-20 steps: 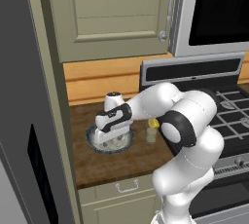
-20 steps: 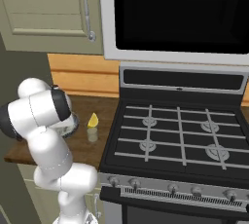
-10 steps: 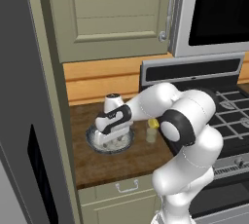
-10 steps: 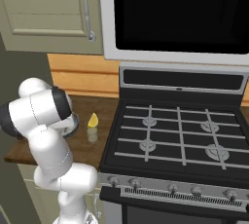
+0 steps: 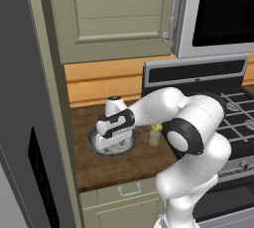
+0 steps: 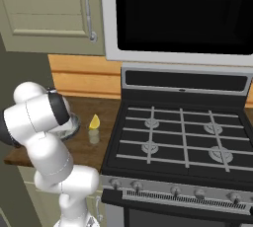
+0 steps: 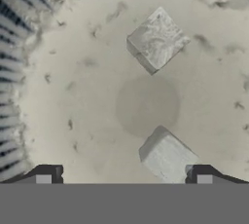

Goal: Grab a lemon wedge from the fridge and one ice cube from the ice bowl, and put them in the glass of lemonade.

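My gripper (image 7: 124, 175) reaches down into the ice bowl (image 5: 95, 145) on the wooden counter, with its jaws wide open. One ice cube (image 7: 168, 157) lies between the fingertips, close to the right one, and nothing is gripped. A second ice cube (image 7: 156, 41) lies farther ahead on the bowl's speckled floor. In the left base view the hand (image 5: 114, 128) covers most of the bowl. The glass of lemonade (image 6: 93, 135) stands right of the bowl (image 6: 74, 124), with the yellow lemon wedge (image 6: 94, 121) at its top. The glass (image 5: 154, 137) is just beside my forearm. The fridge (image 5: 20, 123) fills the left side.
The stove (image 6: 183, 142) with its black grates stands right of the counter, under a dark microwave (image 6: 183, 14). Beige wall cabinets (image 5: 119, 14) hang above the counter. The bowl's ridged wall (image 7: 17, 47) rises at the left of the hand view.
The hand has sunk slightly lower and to the left over the bowl. The jaws stay open; glass and wedge have not moved.
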